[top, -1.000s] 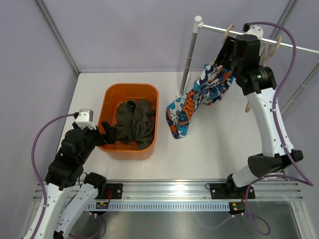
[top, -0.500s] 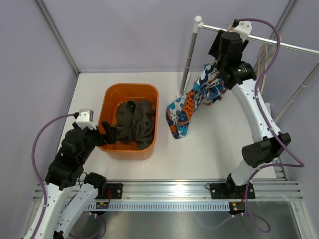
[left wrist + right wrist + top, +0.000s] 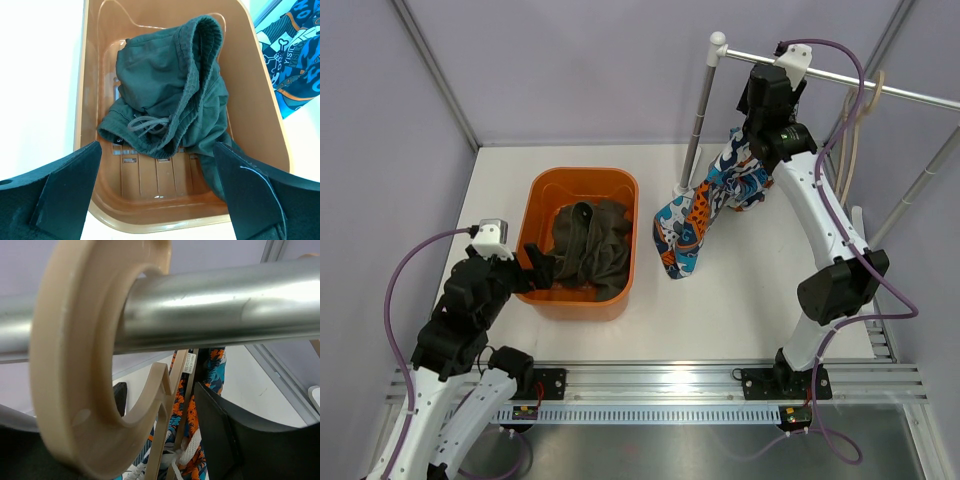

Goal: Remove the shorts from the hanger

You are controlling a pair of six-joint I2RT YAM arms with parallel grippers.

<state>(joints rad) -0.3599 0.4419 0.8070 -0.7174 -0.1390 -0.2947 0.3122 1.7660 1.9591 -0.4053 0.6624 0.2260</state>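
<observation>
The printed blue, orange and white shorts (image 3: 705, 205) hang from a beige wooden hanger (image 3: 70, 365) hooked over the metal rail (image 3: 210, 310). Their lower end rests on the table. My right gripper (image 3: 760, 118) is up at the rail. In the right wrist view it (image 3: 165, 405) is open, with its fingers on either side of the hanger's neck above the shorts' waistband (image 3: 212, 370). The dark olive shorts (image 3: 585, 245) lie crumpled in the orange basket (image 3: 582, 176), drawstring showing (image 3: 147, 124). My left gripper (image 3: 535, 270) is open and empty over the basket's near rim (image 3: 160, 220).
The rack's upright post (image 3: 700, 120) stands just left of the printed shorts. Empty beige hangers (image 3: 860, 110) hang further right on the rail (image 3: 910, 95). The enclosure walls close in the back and sides.
My right arm has swung left along the rail and come in at the hanger that holds the printed shorts. The shorts, the basket and my left arm have not moved.
</observation>
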